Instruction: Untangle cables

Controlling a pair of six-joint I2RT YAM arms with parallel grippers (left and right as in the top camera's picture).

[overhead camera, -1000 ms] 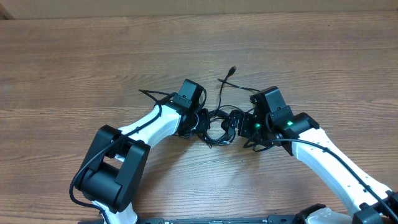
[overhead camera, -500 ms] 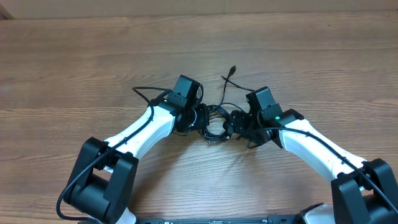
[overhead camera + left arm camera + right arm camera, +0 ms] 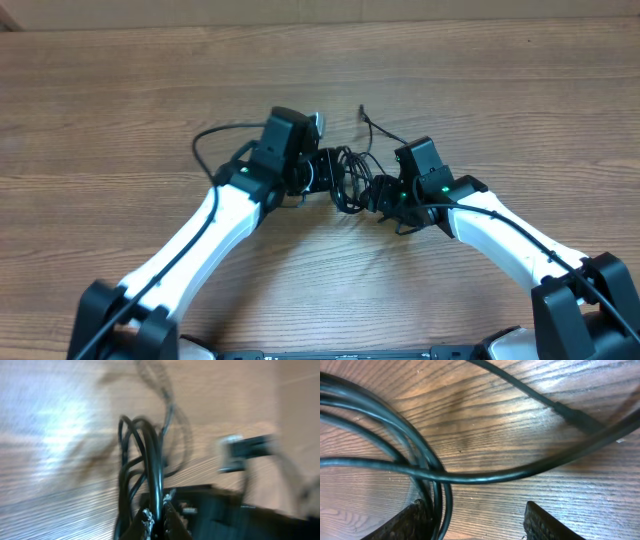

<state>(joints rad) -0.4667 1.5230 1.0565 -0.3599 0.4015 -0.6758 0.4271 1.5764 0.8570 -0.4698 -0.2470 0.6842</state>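
Brown wood-grain tabletop, carrying the whole lot. At left, the left arm's fingers, closed hard together on the thin black flexible cables. Several strands were pinched between them, and the bunched loops rose upright out of the grip. This was judged a pulling hold, drawing one side of the tangle up and away from the other side. At centre, the cables lay in a tight coiled knot between the two arms, close to the middle of the tabletop. One loose tail ran off toward the far side and ended in a small plug. At right, the right arm's fingers were set low over the near edge of the knot. They stood partly open and well apart, clamped on nothing. In the right wrist view, a group of coil strands ran close along the inside of one finger, and a single strand crossed the gap. Actual contact could not be told. The placement was judged to straddle those strands, ready to close on them.
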